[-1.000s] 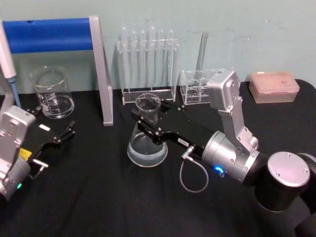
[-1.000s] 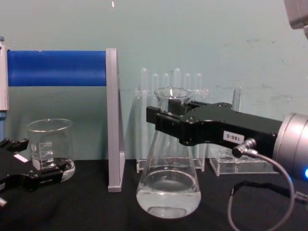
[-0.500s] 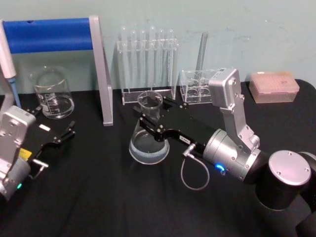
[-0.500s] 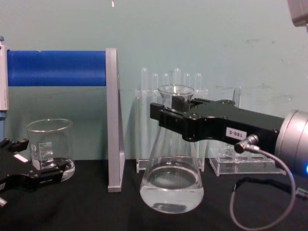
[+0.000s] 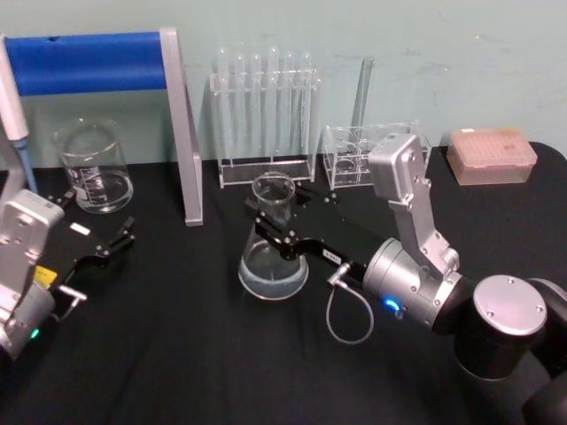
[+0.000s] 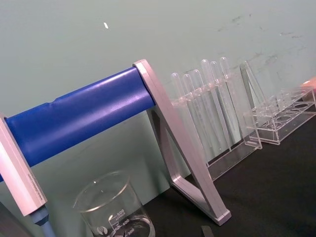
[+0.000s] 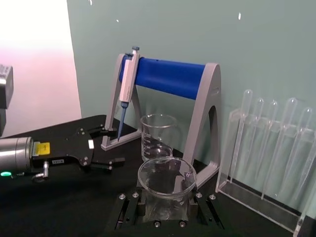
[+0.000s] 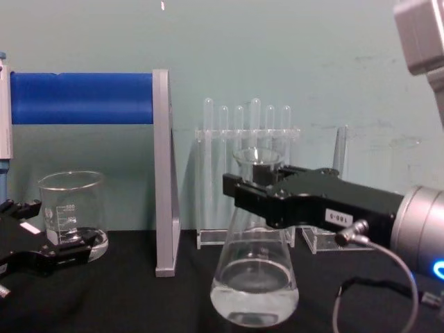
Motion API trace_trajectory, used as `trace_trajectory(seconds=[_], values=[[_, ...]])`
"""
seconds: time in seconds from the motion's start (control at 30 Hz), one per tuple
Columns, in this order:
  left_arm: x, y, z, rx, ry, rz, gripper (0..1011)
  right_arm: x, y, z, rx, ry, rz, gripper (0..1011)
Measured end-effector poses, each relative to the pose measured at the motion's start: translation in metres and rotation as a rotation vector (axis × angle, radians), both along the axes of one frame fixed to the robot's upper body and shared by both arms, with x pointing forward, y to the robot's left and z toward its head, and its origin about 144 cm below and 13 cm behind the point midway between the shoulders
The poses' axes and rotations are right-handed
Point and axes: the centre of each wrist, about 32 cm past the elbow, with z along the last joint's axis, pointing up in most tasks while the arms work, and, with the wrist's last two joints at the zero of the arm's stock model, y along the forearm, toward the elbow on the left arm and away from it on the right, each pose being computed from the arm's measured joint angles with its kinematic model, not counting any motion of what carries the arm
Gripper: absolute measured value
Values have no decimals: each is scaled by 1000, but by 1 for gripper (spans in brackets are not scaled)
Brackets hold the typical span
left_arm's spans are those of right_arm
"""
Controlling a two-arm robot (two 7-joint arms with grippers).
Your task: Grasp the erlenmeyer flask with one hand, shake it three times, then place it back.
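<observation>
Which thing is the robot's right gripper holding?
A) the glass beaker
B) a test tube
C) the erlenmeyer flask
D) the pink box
C: the right gripper has its black fingers shut around the narrow neck of the erlenmeyer flask, which has clear liquid in its wide base.

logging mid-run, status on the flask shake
Right gripper shut on erlenmeyer flask neck. Flask upright, liquid inside. Left gripper open, parked at left. Test tube rack behind, apart.
</observation>
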Motion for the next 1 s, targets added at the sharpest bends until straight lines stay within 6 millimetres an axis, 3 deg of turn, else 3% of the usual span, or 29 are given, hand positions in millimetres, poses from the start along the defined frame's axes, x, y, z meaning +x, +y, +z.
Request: trace_trajectory(seconds=[0.43,1.0], values=[[0,0,0,0,0,0,1001,-1,-4,-24,-10,28,-3,450],[0,0,0,0,0,0,1001,-2,-4,-39,-13,62,-11,450]])
